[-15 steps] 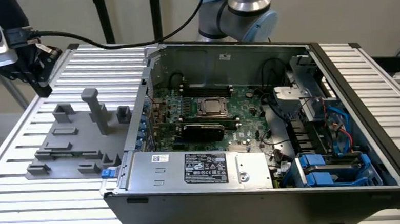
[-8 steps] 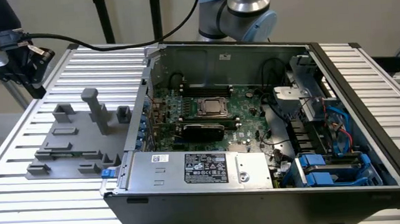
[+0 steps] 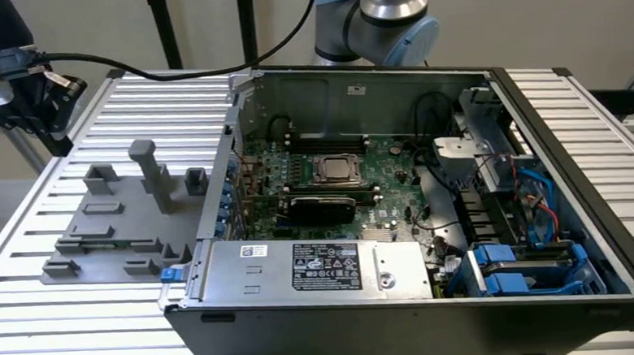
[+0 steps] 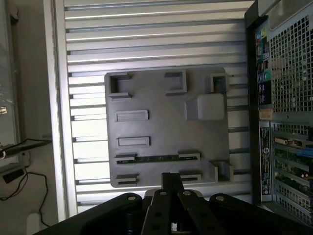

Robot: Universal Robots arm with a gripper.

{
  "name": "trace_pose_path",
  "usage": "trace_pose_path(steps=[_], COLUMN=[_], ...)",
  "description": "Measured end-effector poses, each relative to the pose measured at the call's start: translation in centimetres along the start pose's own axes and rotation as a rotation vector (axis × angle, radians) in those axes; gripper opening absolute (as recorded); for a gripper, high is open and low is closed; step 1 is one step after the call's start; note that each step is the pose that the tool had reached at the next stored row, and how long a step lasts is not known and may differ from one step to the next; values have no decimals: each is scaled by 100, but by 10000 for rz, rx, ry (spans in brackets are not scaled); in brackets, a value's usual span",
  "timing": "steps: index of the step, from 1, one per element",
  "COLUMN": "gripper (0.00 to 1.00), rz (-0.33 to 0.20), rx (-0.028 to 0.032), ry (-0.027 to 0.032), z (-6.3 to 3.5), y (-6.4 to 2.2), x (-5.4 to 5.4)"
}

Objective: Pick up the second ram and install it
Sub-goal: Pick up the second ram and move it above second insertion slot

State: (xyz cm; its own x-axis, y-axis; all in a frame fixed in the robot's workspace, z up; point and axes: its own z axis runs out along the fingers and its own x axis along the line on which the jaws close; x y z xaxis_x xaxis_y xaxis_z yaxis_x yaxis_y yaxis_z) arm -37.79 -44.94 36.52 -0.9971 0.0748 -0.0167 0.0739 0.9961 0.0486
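The second ram (image 4: 156,158) is a thin green stick lying on edge between two small holders of the grey fixture plate (image 4: 166,127). In the exterior view the ram (image 3: 105,243) sits near the front of that plate (image 3: 114,229), to the left of the open computer case (image 3: 411,303). My gripper (image 4: 171,177) hangs well above the plate, close over the ram's side of it, with its fingers together and nothing between them. The green motherboard (image 3: 387,162) lies inside the case, with dark memory slots (image 3: 326,140) along its far side.
The fixture plate carries a tall grey post (image 3: 152,174) and several low blocks. A black card (image 3: 318,206) and a metal power supply (image 3: 311,267) sit in the case. Cables and a blue drive bay (image 3: 523,268) fill the case's right side. The arm's base (image 3: 390,19) stands behind the case.
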Motion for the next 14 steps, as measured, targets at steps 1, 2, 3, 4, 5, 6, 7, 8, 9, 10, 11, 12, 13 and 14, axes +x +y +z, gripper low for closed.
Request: trace_pose_path(steps=[1, 2, 3, 4, 5, 6, 7, 8, 9, 10, 11, 12, 13, 14], gripper=[11, 11, 11, 11, 11, 11, 11, 11, 11, 11, 11, 11, 11, 11], rz=[0, 0, 0, 0, -47, -220, -403, -584, -763, -943, -1139, -1319, -1499, -1677], rx=[0, 0, 0, 2, 3, 0, -4, -6, -9, -12, -17, -19, -22, -25], ry=[0, 1, 0, 2, 5, 13, 20, 29, 38, 48, 55, 65, 73, 82], z=[0, 0, 0, -1, -1, -1, 1, 3, 4, 6, 10, 12, 16, 19], y=[0, 0, 0, 2, 2, 2, 2, 2, 2, 2, 2, 1, 1, 1], x=[0, 0, 0, 0, 1, 1, 1, 1, 1, 0, 1, 1, 1, 1])
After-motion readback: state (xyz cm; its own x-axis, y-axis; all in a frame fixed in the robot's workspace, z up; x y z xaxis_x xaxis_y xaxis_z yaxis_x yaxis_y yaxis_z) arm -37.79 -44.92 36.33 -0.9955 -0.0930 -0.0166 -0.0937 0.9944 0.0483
